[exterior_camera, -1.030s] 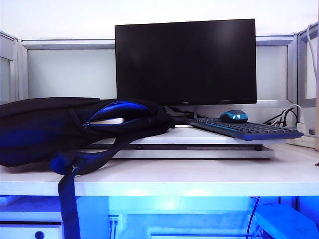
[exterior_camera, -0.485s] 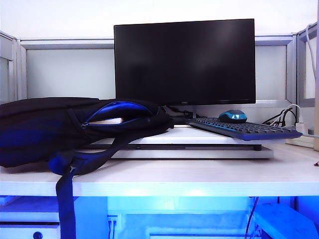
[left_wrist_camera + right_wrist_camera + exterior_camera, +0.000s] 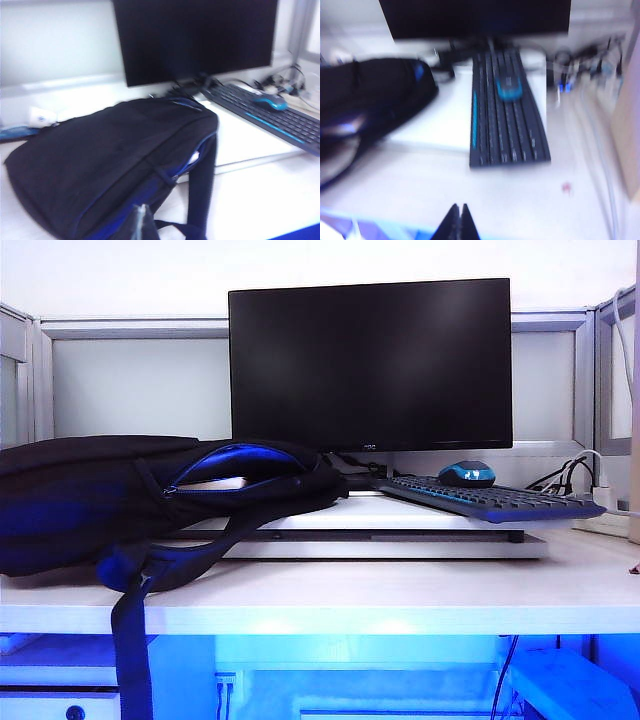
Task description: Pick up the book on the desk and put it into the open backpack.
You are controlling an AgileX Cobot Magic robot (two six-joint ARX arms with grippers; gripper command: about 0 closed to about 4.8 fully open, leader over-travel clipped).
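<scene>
Book (image 3: 215, 483) lies inside backpack (image 3: 90, 495) mouth, left of frame: task looks done. Left gripper (image 3: 141, 222), right gripper (image 3: 456, 222) both closed, empty, above desk (image 3: 400, 595).

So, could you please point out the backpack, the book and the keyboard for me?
backpack (image 3: 90, 495): exterior view, black side panel.
book (image 3: 215, 483): exterior view, pale edge inside the blue-lined opening.
keyboard (image 3: 507, 127): right wrist view, key rows.

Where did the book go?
In the exterior view the book sits inside the backpack, a white edge peeking from its blue-lined opening, on the desk's left side, beside the monitor.
</scene>
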